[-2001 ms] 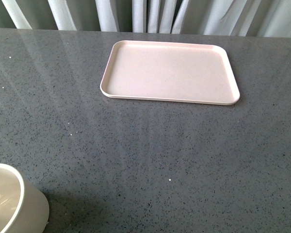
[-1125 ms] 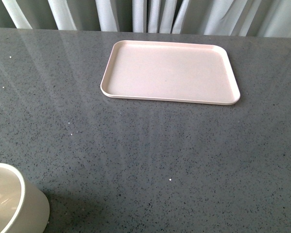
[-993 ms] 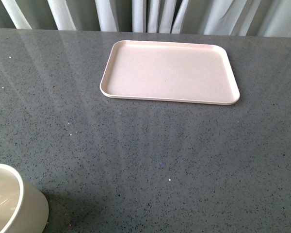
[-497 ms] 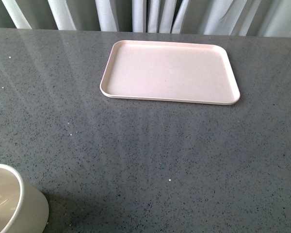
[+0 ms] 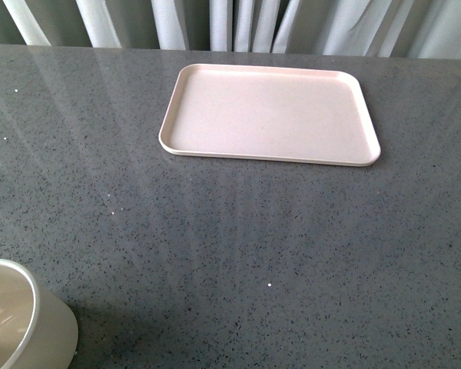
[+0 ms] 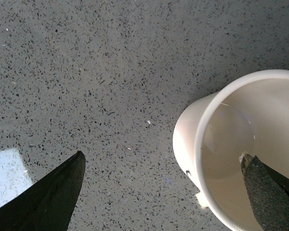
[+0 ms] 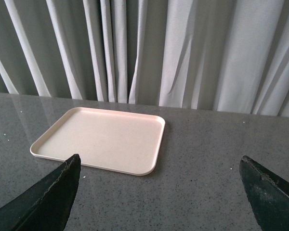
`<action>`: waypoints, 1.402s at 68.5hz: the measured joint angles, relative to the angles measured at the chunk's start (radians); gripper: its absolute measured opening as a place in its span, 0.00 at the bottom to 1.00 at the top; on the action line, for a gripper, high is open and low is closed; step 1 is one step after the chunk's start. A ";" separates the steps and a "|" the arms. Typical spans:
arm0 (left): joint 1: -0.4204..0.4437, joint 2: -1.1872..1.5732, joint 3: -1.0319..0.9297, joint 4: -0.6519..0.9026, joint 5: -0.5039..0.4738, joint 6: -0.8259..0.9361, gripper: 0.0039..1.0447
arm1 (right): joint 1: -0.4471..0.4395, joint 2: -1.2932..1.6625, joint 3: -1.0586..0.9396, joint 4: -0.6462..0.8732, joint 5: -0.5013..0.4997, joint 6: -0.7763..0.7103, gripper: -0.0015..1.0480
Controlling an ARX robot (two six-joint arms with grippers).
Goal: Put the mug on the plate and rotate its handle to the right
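The white mug stands upright at the table's near left corner, cut off by the front view's edge. Its handle and smiley face are hidden. The pale pink plate lies empty at the far middle of the grey table. My left gripper is open above the mug: one fingertip hangs over the mug's open mouth, the other over bare table beside it. My right gripper is open and empty, held above the table well short of the plate. Neither gripper shows in the front view.
The grey speckled table stretches between the mug and the plate. White curtains hang behind the table's far edge. A pale patch shows at the edge of the left wrist view.
The mug's rim sits at the same height in the front view as before. The plate has not moved.
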 joint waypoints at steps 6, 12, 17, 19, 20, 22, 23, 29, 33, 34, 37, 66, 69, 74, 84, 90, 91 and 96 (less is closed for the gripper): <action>-0.009 0.031 0.007 0.010 -0.016 0.005 0.91 | 0.000 0.000 0.000 0.000 0.000 0.000 0.91; -0.019 0.058 0.010 0.021 -0.024 0.008 0.91 | 0.000 0.000 0.000 0.000 0.000 0.000 0.91; -0.030 0.084 0.010 0.037 -0.042 0.010 0.91 | 0.000 0.000 0.000 0.000 0.000 0.000 0.91; -0.035 0.096 0.010 0.045 -0.045 0.009 0.91 | 0.000 0.000 0.000 0.000 0.000 0.000 0.91; -0.037 0.100 0.010 0.047 -0.046 0.009 0.91 | 0.000 0.000 0.000 0.000 0.000 0.000 0.91; -0.041 0.107 0.010 0.053 -0.050 0.009 0.91 | 0.000 0.000 0.000 0.000 0.000 0.000 0.91; -0.045 0.113 0.010 0.059 -0.054 0.008 0.91 | 0.000 0.000 0.000 0.000 0.000 0.000 0.91; -0.061 0.129 0.010 0.077 -0.069 0.004 0.83 | 0.000 0.000 0.000 0.000 0.000 0.000 0.91; -0.072 0.131 0.010 0.079 -0.071 -0.004 0.75 | 0.000 0.000 0.000 0.000 0.000 0.000 0.91; -0.075 0.131 0.010 0.079 -0.072 -0.007 0.73 | 0.000 0.000 0.000 0.000 0.000 0.000 0.91; -0.087 0.131 0.010 0.079 -0.076 -0.016 0.66 | 0.000 0.000 0.000 0.000 0.000 0.000 0.91; -0.184 0.063 0.001 0.038 -0.078 -0.155 0.04 | 0.000 0.000 0.000 0.000 0.000 0.000 0.91; -0.191 0.053 0.001 0.028 -0.081 -0.164 0.02 | 0.000 0.000 0.000 0.000 0.000 0.000 0.91; -0.201 0.037 0.001 0.011 -0.084 -0.172 0.02 | 0.000 0.000 0.000 0.000 0.000 0.000 0.91; -0.214 -0.003 0.002 -0.039 -0.089 -0.195 0.02 | 0.000 0.000 0.000 0.000 0.000 0.000 0.91; -0.219 -0.019 0.013 -0.067 -0.098 -0.219 0.02 | 0.000 0.000 0.000 0.000 0.000 0.000 0.91; -0.219 -0.021 0.016 -0.070 -0.101 -0.224 0.02 | 0.000 0.000 0.000 0.000 0.000 0.000 0.91; -0.230 -0.026 0.054 -0.086 -0.121 -0.271 0.02 | 0.000 0.000 0.000 0.000 0.000 0.000 0.91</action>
